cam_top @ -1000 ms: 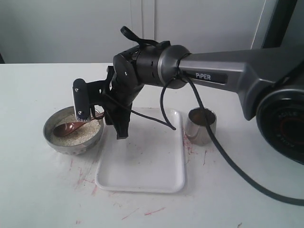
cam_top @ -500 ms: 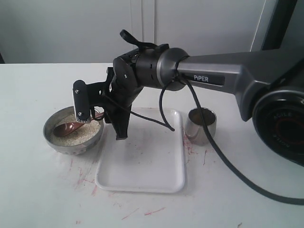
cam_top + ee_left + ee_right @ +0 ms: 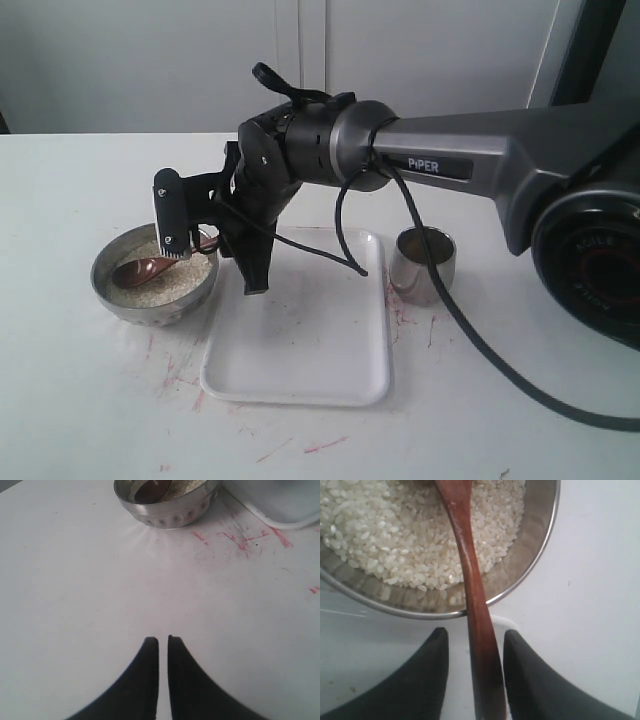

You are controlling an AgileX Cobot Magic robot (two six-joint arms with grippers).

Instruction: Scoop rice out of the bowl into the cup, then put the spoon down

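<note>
Right tool (image 3: 475,631) is straddling, unclenched, the handle of the spoon (image 3: 462,540) lying on the rice (image 3: 380,530) in the bowl (image 3: 537,555), so pickup is likely beginning, needing a centred squeeze next.

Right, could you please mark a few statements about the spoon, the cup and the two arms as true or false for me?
1. The spoon has its head in the rice inside the bowl. True.
2. The cup stands on the white tray. False: it stands on the table, beside the tray.
3. The left jaws hold the spoon. False: they are nearly closed on nothing, above the table and short of the bowl.
4. The spoon's handle runs between the right jaws. True.
5. The cup lies on its side. False: it stands upright, mouth up.
</note>
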